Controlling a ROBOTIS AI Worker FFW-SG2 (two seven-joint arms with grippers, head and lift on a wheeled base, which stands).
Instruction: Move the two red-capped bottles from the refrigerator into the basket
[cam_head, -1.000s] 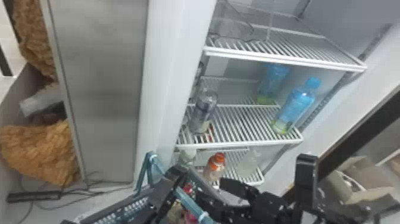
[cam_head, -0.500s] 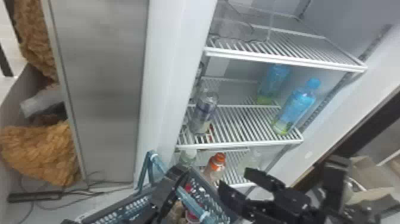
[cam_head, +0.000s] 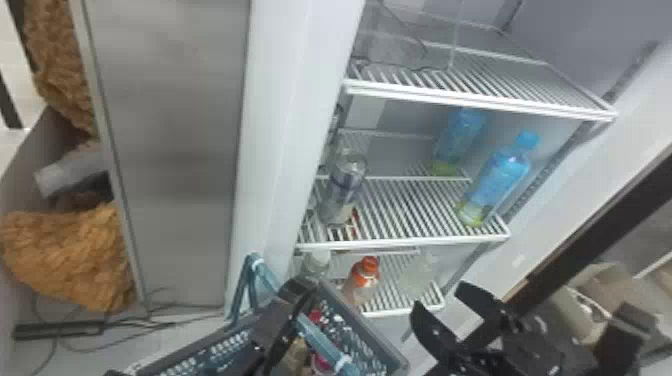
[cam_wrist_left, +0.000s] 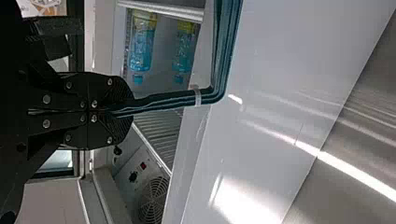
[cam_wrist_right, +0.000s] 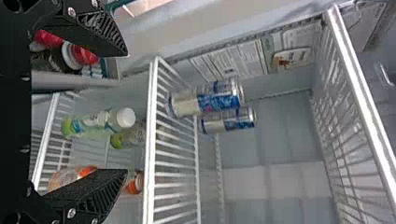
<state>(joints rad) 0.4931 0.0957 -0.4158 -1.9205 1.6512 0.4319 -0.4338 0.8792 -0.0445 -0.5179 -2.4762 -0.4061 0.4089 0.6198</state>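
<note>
The right gripper (cam_head: 437, 296) has just drawn away from over the basket (cam_head: 380, 336), its fingers wide apart with nothing between them. Two red caps (cam_wrist_right: 85, 55) show in there, so I'd say both bottles are delivered. The left gripper (cam_wrist_left: 128, 112) has its fingers closed round the basket's handle (cam_wrist_left: 168, 99). Handle and gripper hide much of the load, the basket's near end is cut off, and the bottles' bodies are hard to make out.

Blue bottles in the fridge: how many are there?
2: one bottle at the front right of the middle visible shelf, another bottle farther back on it. Others may be hidden.
</note>
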